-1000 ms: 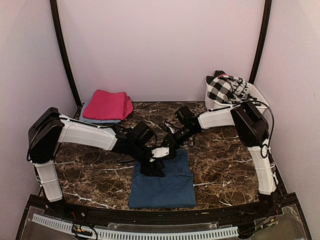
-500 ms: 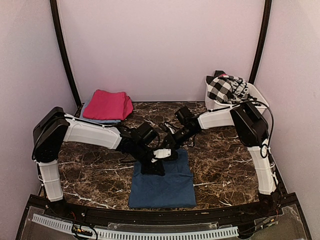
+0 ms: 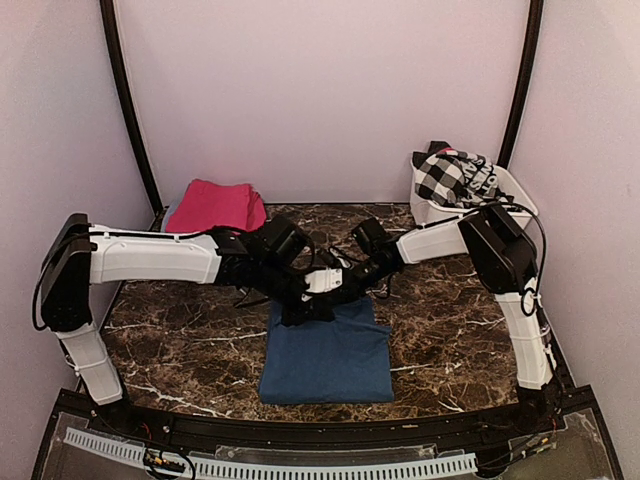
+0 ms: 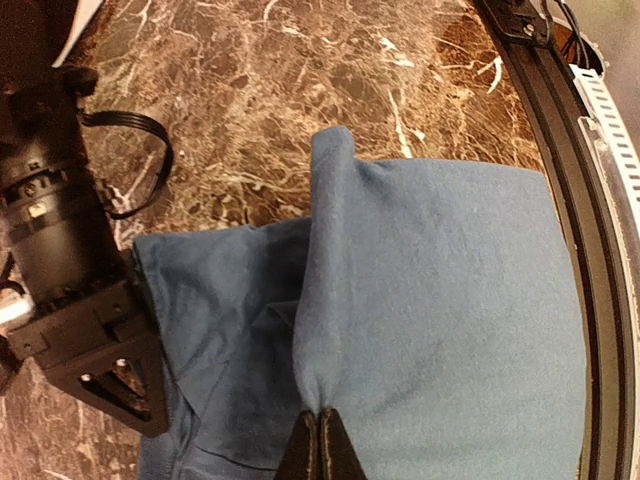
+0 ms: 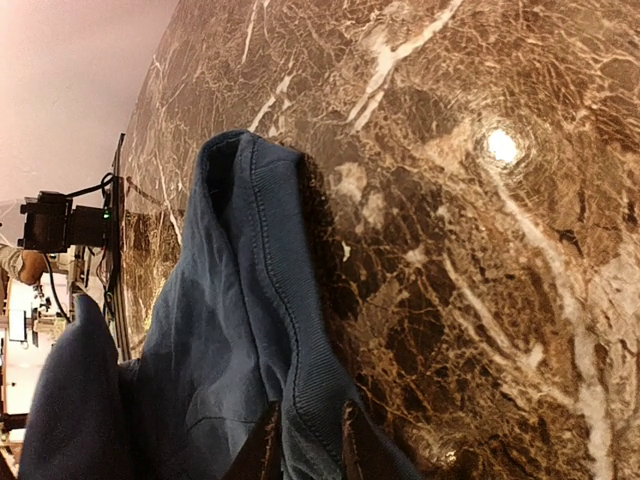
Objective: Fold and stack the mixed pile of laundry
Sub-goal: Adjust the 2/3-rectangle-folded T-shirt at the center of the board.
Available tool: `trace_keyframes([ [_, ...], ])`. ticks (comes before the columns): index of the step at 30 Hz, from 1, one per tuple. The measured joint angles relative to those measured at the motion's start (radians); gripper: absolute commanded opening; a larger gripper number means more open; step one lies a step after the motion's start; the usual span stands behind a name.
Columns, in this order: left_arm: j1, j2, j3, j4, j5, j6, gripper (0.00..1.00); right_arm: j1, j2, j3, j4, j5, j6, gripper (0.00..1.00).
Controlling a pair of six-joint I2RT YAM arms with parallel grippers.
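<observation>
A navy-blue cloth (image 3: 325,355) lies folded on the marble table (image 3: 180,330) near the front middle. Both grippers meet at its far edge. My left gripper (image 3: 303,303) is shut, pinching a raised fold of the blue cloth (image 4: 440,300) between its fingertips (image 4: 320,448). My right gripper (image 3: 345,285) is shut on the cloth's ribbed, stitched hem (image 5: 300,350), which runs between its fingers (image 5: 262,450). A magenta-pink cloth (image 3: 212,207) lies folded at the back left. The black-and-white checked garment (image 3: 450,178) fills the tub.
A white plastic tub (image 3: 517,195) stands at the back right corner. Black frame posts (image 3: 125,110) rise along both side walls. A black rail (image 3: 330,430) runs along the table's front edge. The right arm's wrist body (image 4: 70,260) shows beside the cloth in the left wrist view.
My left gripper has closed onto the fold of the navy cloth, and the left arm has lifted a little. The right gripper has held the hem and shifted slightly.
</observation>
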Motion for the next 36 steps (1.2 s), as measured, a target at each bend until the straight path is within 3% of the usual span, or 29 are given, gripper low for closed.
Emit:
trace_keyframes([
  [15, 0.086, 0.006, 0.027, 0.045, -0.099, 0.092, 0.0, 0.013, -0.011, -0.043, 0.048, -0.026, 0.0, 0.18],
  [20, 0.087, 0.032, 0.018, 0.104, -0.127, 0.13, 0.0, 0.013, -0.02, -0.043, 0.033, -0.021, 0.0, 0.21],
  [24, 0.087, 0.042, -0.013, 0.155, -0.148, 0.155, 0.02, 0.004, -0.035, -0.03, -0.017, 0.005, -0.001, 0.31],
  [30, 0.087, 0.057, -0.047, 0.225, -0.205, 0.182, 0.11, -0.048, -0.085, 0.006, -0.109, 0.106, -0.014, 0.39],
  [34, 0.087, 0.058, -0.06, 0.274, -0.28, 0.171, 0.28, -0.105, -0.172, -0.001, -0.148, 0.171, -0.025, 0.43],
  [36, 0.09, 0.058, -0.06, 0.296, -0.313, 0.141, 0.3, -0.134, -0.242, -0.028, -0.151, 0.194, -0.031, 0.44],
])
